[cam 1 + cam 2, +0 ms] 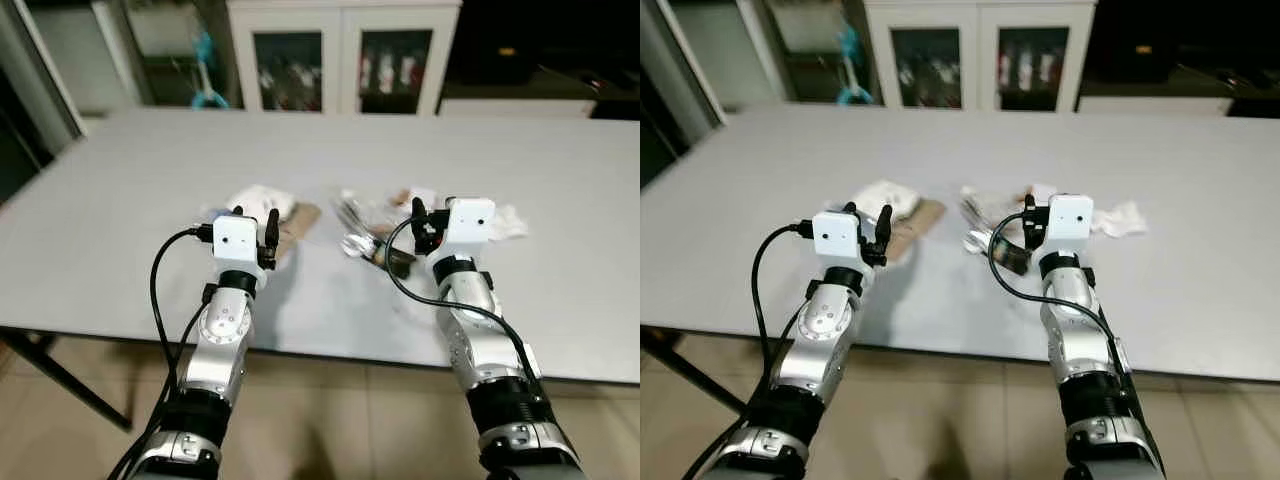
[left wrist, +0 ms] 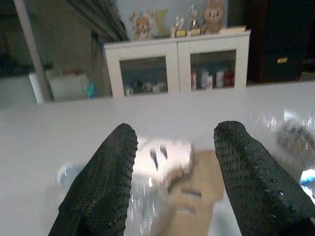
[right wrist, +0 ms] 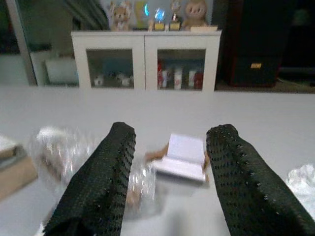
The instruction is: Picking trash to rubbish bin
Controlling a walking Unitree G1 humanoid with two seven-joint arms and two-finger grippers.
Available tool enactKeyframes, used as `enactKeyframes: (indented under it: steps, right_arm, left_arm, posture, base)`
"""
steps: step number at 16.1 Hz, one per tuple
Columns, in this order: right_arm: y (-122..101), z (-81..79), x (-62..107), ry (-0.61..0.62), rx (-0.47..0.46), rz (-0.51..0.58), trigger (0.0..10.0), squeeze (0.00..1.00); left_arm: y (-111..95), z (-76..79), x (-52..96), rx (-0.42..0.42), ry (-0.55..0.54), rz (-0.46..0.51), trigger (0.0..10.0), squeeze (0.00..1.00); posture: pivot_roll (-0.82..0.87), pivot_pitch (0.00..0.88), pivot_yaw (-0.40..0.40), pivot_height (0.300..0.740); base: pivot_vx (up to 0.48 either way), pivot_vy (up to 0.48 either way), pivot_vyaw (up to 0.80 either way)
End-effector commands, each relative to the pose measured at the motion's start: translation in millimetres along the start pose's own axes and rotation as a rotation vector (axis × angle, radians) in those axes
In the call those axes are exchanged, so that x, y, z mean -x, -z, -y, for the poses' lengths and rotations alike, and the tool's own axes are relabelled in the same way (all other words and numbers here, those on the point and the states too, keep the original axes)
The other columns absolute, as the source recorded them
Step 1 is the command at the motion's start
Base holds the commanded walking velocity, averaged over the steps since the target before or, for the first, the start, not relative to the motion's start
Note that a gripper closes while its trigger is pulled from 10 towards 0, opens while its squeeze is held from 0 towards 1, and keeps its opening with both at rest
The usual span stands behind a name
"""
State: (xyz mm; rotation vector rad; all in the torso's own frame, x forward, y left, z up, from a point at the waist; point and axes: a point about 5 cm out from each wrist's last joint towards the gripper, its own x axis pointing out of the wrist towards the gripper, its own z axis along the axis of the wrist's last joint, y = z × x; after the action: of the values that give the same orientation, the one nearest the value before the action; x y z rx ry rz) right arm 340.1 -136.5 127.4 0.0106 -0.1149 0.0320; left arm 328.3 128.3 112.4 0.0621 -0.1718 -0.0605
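Trash lies in the middle of the grey table. A white packet rests on a brown paper piece, with clear plastic beside it. To the right are crinkled clear wrappers, a small white folded paper and a crumpled white tissue. My left gripper hovers just short of the white packet, open and holding nothing. Just before the wrappers, my right gripper is also open, and the folded paper shows between its fingers.
A white cabinet with glass doors stands beyond the far table edge. The table's front edge runs across under my forearms, with a dark table leg at lower left and tiled floor below. Dark furniture is at the back right.
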Motion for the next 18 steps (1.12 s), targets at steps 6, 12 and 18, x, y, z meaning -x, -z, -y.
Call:
enactKeyframes:
  steps: [6,12,18]
  right_arm:
    - [-2.4,-6.4,-1.3,-0.018,-0.010,0.008,10.0,0.00]
    - [-1.2,-8.0,-0.6,-0.026,-0.012,0.004,10.0,0.00]
    - [0.1,-10.5,0.5,-0.034,-0.015,0.001,10.0,0.00]
  left_arm:
    - [-0.5,-6.1,-0.1,-0.013,-0.018,0.001,10.0,0.00]
    - [0.4,-6.4,0.3,-0.012,-0.020,-0.003,10.0,0.00]
    - [1.9,-6.7,0.5,0.006,-0.023,-0.013,10.0,0.00]
  posture:
    - [0.01,0.000,0.064,0.740]
    - [0.02,0.000,0.064,0.740]
    - [0.01,0.000,0.068,0.740]
  base:
    - [0.000,-0.469,0.00]
    - [0.000,-0.461,0.00]
    - [0.000,-0.178,0.00]
